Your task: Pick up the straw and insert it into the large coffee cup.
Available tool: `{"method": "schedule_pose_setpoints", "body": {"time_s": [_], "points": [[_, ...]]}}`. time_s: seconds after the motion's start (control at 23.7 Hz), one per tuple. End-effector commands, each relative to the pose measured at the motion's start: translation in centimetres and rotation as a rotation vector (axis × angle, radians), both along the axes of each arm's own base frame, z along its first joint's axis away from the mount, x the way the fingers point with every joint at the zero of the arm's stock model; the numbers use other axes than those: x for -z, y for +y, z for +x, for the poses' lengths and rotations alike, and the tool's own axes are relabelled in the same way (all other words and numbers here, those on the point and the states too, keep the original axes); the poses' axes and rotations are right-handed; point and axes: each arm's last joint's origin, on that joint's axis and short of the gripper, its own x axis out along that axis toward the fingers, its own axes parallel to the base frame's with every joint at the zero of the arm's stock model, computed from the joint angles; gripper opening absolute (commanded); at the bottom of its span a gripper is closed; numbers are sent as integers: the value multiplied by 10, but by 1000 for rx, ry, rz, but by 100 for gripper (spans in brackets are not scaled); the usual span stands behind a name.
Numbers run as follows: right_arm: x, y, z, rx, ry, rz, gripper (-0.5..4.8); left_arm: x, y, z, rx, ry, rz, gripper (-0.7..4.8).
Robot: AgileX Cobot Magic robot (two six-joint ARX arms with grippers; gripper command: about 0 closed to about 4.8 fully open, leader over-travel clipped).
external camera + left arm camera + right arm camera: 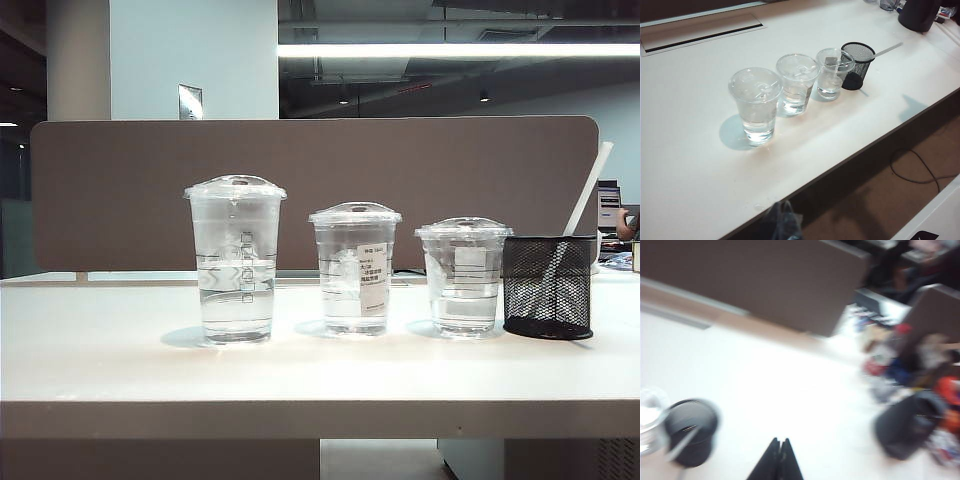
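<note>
Up close, the right gripper [780, 452] has its two dark fingers pressed tight together with nothing between them — it holds nothing yet. It hangs above the bare white table [790, 390], near the black mesh cup [691, 432], and its picture is smeared and fuzzy. The straw [588, 192] leans in that mesh cup with its top sticking out high, which should make it easy to pinch. I think the fingers must spread apart first before they can take it. The left gripper [782, 222] shows only as a dark blurry tip at the table's near edge, so I cannot tell if it is open or closed; it sits well away from the cups. Three clear cups stand in a row beside the mesh cup. The large coffee cup [235, 260] is at the far end of the row from the straw — the straw has a long way to go.
</note>
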Motion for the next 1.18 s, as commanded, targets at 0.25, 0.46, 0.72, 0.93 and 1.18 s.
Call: {"method": "schedule_pose_setpoints", "body": {"time_s": [0.25, 0.46, 0.72, 0.93, 1.18], "points": [[36, 5, 21, -177, -259, 214, -5, -1, 0, 0, -3, -6, -9, -3], [114, 6, 33, -186, -272, 360, 33, -1, 0, 0, -3, -6, -9, -3], [197, 8, 38, -222, -202, 448, 222, -1, 0, 0, -4, -7, -9, -3], [214, 8, 39, -202, -161, 451, 222, -1, 0, 0, -4, -7, -9, -3], [231, 9, 72, -239, -145, 458, 241, -1, 0, 0, -4, -7, -10, -3]]}}
